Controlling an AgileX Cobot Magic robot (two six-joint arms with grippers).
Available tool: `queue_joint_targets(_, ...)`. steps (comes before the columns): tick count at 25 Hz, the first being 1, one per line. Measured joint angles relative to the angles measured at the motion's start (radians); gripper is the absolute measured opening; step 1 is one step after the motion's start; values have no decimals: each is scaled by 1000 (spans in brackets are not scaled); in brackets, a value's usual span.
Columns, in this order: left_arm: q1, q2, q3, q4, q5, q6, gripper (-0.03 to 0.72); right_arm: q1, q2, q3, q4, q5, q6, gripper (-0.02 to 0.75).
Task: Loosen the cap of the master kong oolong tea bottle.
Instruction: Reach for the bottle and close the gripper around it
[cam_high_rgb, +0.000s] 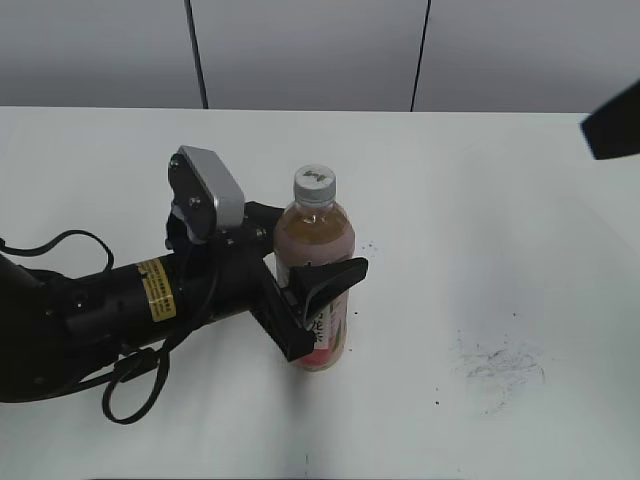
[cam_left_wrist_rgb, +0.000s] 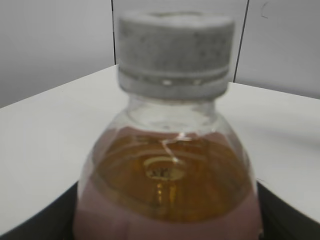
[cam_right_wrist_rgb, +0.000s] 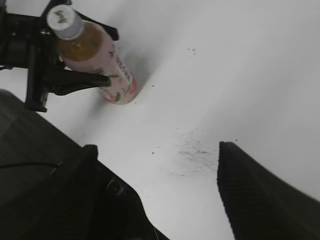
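You are bracing the master kong oolong tea bottle (cam_high_rgb: 314, 262) with the left gripper (cam_high_rgb: 300, 275), and that looks like the reason for the whole arrangement: the bottle is standing upright on the white table (cam_high_rgb: 500, 200), and your left fingers are closing on its body from either side, one black finger (cam_high_rgb: 330, 278) crossing the front of the label and the other running behind it. Held this way, the bottle should not be turning with the cap (cam_high_rgb: 314, 184) when the twist comes.

The grip is sitting on the bottle's middle, below the shoulder, so the cap is staying clear above the left gripper with nothing touching it. In the left wrist view the cap (cam_left_wrist_rgb: 175, 52) is filling the upper frame, straight ahead of that camera and apart from the fingers.

Your right gripper (cam_right_wrist_rgb: 165, 200) is hanging spread wide, gripping nothing, well apart from the bottle (cam_right_wrist_rgb: 100, 62) and up off the table. From that wrist, the cap (cam_right_wrist_rgb: 65, 21) is lying far toward the upper left of the open fingers. Judging by this, you are still needing to bring the right gripper over the cap.
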Motion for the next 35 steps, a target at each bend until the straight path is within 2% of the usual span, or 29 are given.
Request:
queue_joint_targets(5, 0, 0, 0, 0, 0, 0, 445, 175, 208, -211, -35, 74, 11, 554)
queue_joint_targets(8, 0, 0, 0, 0, 0, 0, 445, 250, 315, -331, -66, 114, 56, 554)
queue_joint_targets(13, 0, 0, 0, 0, -1, 0, 445, 323, 495, -501, -115, 121, 177, 549)
queue_joint_targets(17, 0, 0, 0, 0, -2, 0, 445, 376, 605, -592, -135, 123, 267, 494)
queue_joint_targets(23, 0, 0, 0, 0, -1, 0, 445, 445, 669, -620, -235, 128, 421, 463)
queue_joint_targets(35, 0, 0, 0, 0, -1, 0, 445, 451, 684, -567, -243, 131, 489, 461)
